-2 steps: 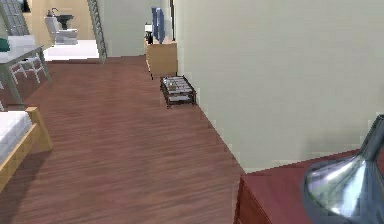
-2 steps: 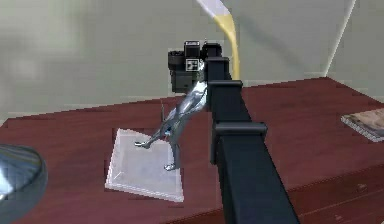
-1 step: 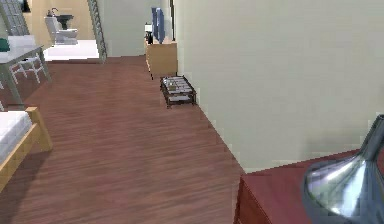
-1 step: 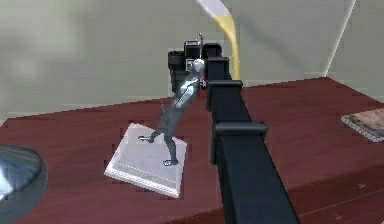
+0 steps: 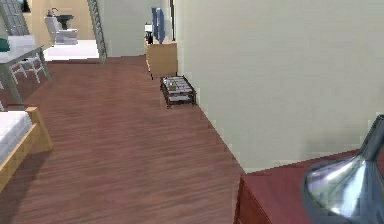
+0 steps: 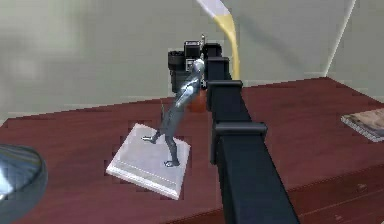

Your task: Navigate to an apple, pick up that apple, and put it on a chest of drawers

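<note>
Pincer (image 6: 183, 78) | red blob (image 6: 205, 100) just beside it, by statue (image 6: 171, 128) | holding anything: cannot tell

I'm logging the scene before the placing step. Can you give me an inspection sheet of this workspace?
Surface: dark red wooden top, likely the chest of drawers.
Job's things: reddish blob beside the arm, possibly the apple; resting or lifted, cannot tell.
Clutter: statue of a figure on a white base; silver vessel; book.
Grippers: gripper near the statue's head in the picture; whether it holds anything cannot be told.
Cables: nothing seen.
Surroundings: pale wall, wood floor, crate on the floor, cabinet with a blue vase.
</note>
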